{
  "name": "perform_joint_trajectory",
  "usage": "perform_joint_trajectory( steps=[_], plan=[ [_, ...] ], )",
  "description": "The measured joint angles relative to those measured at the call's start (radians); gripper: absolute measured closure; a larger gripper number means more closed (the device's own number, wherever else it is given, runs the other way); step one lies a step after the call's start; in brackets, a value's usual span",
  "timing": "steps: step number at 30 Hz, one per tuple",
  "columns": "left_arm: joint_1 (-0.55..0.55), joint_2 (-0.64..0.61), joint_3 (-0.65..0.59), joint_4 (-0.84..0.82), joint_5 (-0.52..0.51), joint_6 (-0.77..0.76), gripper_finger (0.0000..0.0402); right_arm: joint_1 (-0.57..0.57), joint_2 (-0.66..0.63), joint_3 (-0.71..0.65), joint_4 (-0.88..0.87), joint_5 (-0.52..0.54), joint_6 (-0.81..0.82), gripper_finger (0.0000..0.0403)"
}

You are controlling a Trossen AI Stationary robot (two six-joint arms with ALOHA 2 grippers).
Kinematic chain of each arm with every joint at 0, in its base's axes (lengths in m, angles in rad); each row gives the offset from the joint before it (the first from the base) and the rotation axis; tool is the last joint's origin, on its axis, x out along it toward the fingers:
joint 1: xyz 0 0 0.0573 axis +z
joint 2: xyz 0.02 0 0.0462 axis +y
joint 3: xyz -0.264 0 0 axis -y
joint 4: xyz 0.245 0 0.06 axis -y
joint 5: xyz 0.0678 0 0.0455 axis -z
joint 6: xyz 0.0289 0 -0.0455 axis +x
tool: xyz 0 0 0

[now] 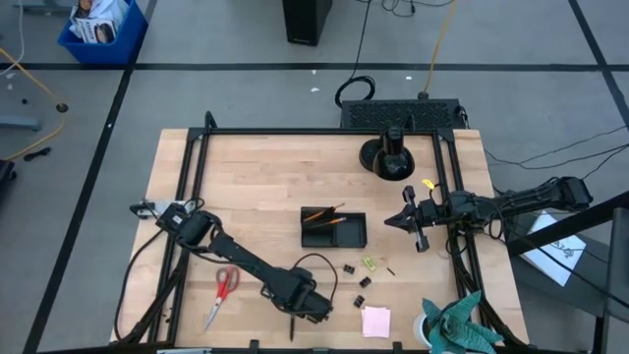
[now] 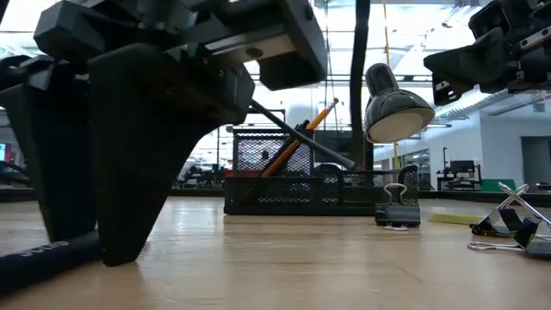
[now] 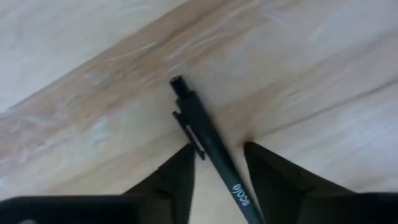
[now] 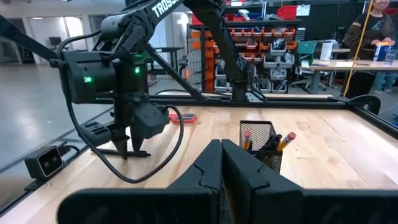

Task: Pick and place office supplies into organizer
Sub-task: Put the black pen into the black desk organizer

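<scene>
A thin black pen [image 3: 211,146] lies flat on the wood near the table's near edge [image 1: 292,330]. My left gripper [image 3: 217,149] is open, pointing down, with one finger on each side of the pen's clip end [image 1: 295,317]; its fingertips reach table height [image 2: 86,245]. The black mesh organizer [image 1: 334,229] stands mid-table with two orange pencils [image 1: 329,213] leaning in it. My right gripper [image 1: 401,222] is shut and empty, hovering right of the organizer [image 4: 258,134]. Red-handled scissors [image 1: 224,290], binder clips [image 1: 350,267], a yellow-green piece [image 1: 369,264] and a pink pad [image 1: 375,322] lie on the table. My left gripper straddles the pen from above, its fingers [image 3: 180,171] set across the barrel just below the clip [image 3: 189,127]. One finger stands close against the clip side and a gap shows on the other side. I cannot tell whether it touches the pen, which lies flat on the table.
A round black lamp base [image 1: 388,157] stands at the far right, its shade [image 2: 392,108] hanging beyond the organizer. A teal-leaved plant sits at the near right corner. Binder clips [image 2: 396,211] lie between organizer and near edge. A black frame [image 1: 197,177] borders the table.
</scene>
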Motion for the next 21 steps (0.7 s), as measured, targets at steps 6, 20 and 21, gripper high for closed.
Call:
perform_joint_trajectory(
  steps=[6, 20, 21],
  plan=[
    [-0.002, 0.000, 0.000, 0.015, -0.004, 0.088, 0.0334, 0.000, 0.000, 0.000, -0.001, 0.000, -0.020, 0.0399],
    [-0.047, -0.062, -0.016, 0.057, -0.525, 0.260, 0.0369, 0.000, 0.000, 0.000, 0.007, 0.003, -0.047, 0.0399],
    [-0.049, -0.069, -0.017, 0.053, -0.558, 0.267, 0.0368, 0.000, 0.000, 0.000, 0.007, 0.003, -0.054, 0.0399]
  ],
)
